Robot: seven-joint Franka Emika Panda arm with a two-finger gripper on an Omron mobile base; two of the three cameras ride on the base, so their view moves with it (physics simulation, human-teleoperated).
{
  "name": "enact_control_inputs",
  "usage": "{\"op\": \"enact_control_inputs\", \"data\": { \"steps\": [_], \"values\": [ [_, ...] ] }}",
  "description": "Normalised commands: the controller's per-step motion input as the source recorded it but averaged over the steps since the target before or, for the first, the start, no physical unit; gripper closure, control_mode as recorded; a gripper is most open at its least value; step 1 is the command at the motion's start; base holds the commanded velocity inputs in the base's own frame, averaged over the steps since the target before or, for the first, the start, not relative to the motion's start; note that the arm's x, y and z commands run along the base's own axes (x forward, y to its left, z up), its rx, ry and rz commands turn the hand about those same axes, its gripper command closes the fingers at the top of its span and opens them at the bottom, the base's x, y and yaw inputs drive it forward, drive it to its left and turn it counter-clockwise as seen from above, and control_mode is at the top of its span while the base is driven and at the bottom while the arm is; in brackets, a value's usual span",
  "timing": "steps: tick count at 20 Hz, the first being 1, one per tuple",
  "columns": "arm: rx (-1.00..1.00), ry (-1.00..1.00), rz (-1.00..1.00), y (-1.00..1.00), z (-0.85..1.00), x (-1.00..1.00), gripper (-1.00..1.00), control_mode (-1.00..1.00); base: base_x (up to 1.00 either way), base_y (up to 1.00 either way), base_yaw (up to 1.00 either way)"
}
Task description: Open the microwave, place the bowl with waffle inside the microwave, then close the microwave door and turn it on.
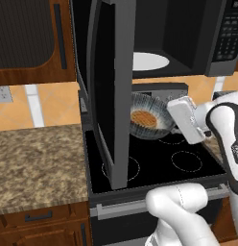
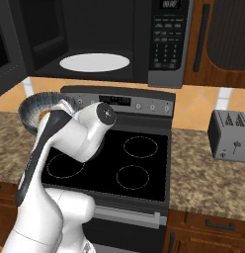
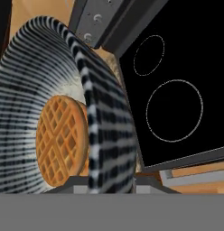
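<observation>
The microwave [image 1: 188,29] hangs over the stove with its cavity exposed and the white turntable [image 2: 95,62] in sight. The microwave door [image 1: 113,91] stands swung out to the left, edge-on in the left base view. My gripper [image 1: 172,126] is shut on the rim of the striped bowl [image 1: 157,120], which is lifted over the back of the stove, below the cavity, and tilted somewhat. The waffle [image 3: 62,140] lies inside the bowl [image 3: 100,131], whose rim runs between my gripper's [image 3: 107,182] fingers. In the right base view the bowl [image 2: 38,107] peeks out behind the arm.
The black stove top [image 2: 124,163] with its burner rings lies underneath, and its control panel [image 2: 119,101] is at the back. A grey toaster [image 2: 228,134] stands on the granite counter at the right. More counter [image 1: 34,163] lies left of the stove, under a wooden cabinet [image 1: 29,38].
</observation>
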Motion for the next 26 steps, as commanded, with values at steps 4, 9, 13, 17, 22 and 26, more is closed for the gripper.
{"op": "enact_control_inputs", "data": {
  "steps": [4,9,13,17,22,26],
  "values": [
    [0.00,0.01,-0.01,-0.66,1.00,0.08,1.00,-1.00,0.00,0.00,0.00],
    [0.00,0.00,-0.01,-0.32,1.00,0.07,1.00,-1.00,0.00,0.00,0.00],
    [-0.01,0.00,-0.08,-0.12,1.00,0.16,1.00,-1.00,0.00,0.00,0.00],
    [-0.07,0.13,-0.19,0.02,0.30,0.93,1.00,-1.00,0.00,0.00,0.00],
    [-0.06,0.00,-0.20,0.09,0.07,1.00,1.00,-1.00,0.00,0.00,0.00],
    [-0.01,0.00,-0.06,0.07,0.44,0.88,1.00,-1.00,0.00,0.00,0.00]
  ]
}}
